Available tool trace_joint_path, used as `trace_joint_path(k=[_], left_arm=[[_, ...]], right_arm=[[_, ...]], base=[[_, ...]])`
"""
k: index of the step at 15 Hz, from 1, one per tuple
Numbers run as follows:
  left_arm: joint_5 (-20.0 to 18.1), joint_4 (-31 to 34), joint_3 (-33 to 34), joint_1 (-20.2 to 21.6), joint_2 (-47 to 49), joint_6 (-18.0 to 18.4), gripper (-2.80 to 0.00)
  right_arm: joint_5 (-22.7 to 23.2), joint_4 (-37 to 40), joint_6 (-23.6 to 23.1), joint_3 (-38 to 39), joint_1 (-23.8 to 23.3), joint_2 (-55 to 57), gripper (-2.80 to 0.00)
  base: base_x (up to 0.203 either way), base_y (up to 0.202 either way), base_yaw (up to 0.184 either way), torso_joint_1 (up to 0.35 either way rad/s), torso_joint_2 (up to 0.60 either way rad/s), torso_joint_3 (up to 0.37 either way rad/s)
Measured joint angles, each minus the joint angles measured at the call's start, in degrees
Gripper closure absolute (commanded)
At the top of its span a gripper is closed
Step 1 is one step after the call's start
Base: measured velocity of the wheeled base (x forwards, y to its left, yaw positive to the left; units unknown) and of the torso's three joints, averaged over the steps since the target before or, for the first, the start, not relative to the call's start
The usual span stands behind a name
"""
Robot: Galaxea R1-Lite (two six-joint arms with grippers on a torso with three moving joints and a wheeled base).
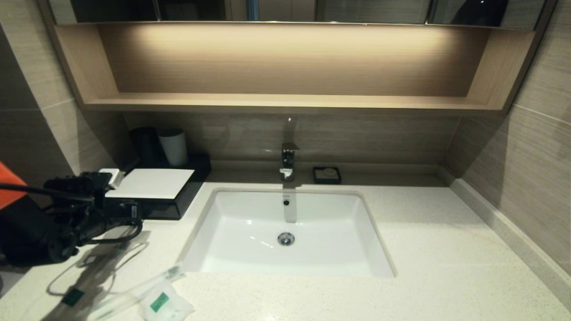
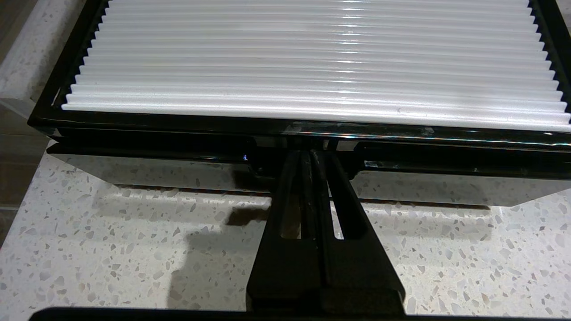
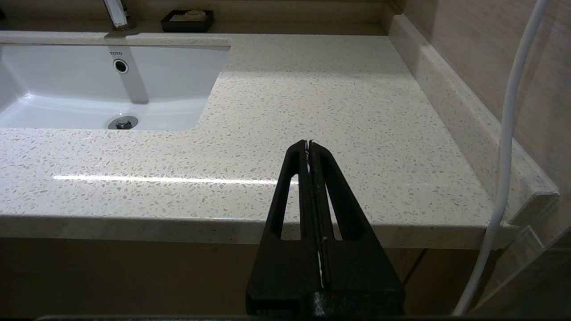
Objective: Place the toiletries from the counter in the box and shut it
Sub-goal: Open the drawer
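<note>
Your left end effector (image 2: 312, 156) has its jaws pressed together with nothing between them, tips set right at the notch in the front edge of the black box (image 1: 174, 203), just under its ribbed white panel (image 2: 312, 58). The box sits at the back left of the desk (image 1: 446, 267), beside the sink basin (image 1: 285, 232).

The toiletries are not yet in. The square sachet (image 1: 166, 305) and two wrapped sticks (image 1: 134, 292) lie on the desk's near left edge, well apart from the box.

Your right end effector (image 3: 308, 147) is also pinched closed and empty, parked off the desk's front right.

Watch the drawer front. Closed tips have little purchase in that notch, so they may slip out. If friction is high, the whole box may slide rather than open. The drooping cable (image 1: 111, 240) could also sweep the sticks off the edge.
</note>
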Motion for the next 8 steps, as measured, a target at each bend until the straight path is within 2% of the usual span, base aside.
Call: trace_joint_path(k=[8], left_arm=[[0.0,-1.6,-0.1,0.1,1.1,0.0,0.0]], right_arm=[[0.0,0.0,0.0,0.0,0.0,0.0,0.0]], base=[[0.0,0.0,0.0,0.0,0.0,0.0]])
